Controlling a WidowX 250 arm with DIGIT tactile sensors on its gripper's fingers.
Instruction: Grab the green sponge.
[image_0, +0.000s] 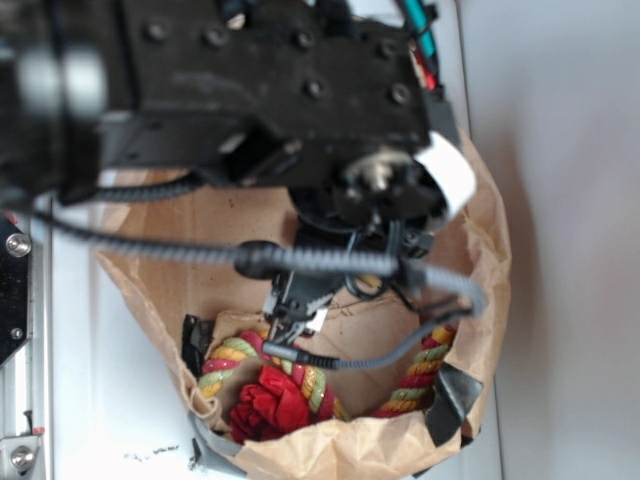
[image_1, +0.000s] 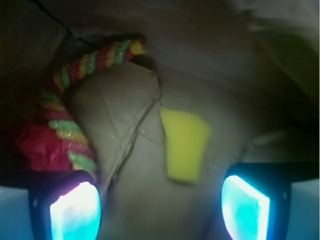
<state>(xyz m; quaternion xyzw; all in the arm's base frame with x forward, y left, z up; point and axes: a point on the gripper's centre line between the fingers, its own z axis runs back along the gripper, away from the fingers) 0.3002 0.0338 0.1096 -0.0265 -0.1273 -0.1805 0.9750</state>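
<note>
Braided rope toy (image_1: 75, 100) blurred along the paper bag's (image_1: 115, 115) left side, yellow-looking green sponge (image_1: 184, 145) lying untouched on the bag floor, gripper (image_1: 160, 207) spread wide below it, pads (image_1: 245, 207) cut off, sponge hidden from the exterior view

I'm holding the gripper (image_1: 160, 207) spread wide.
My arm (image_0: 270, 90) is reaching straight down, fingers (image_1: 75, 212) gripping nothing.
</note>
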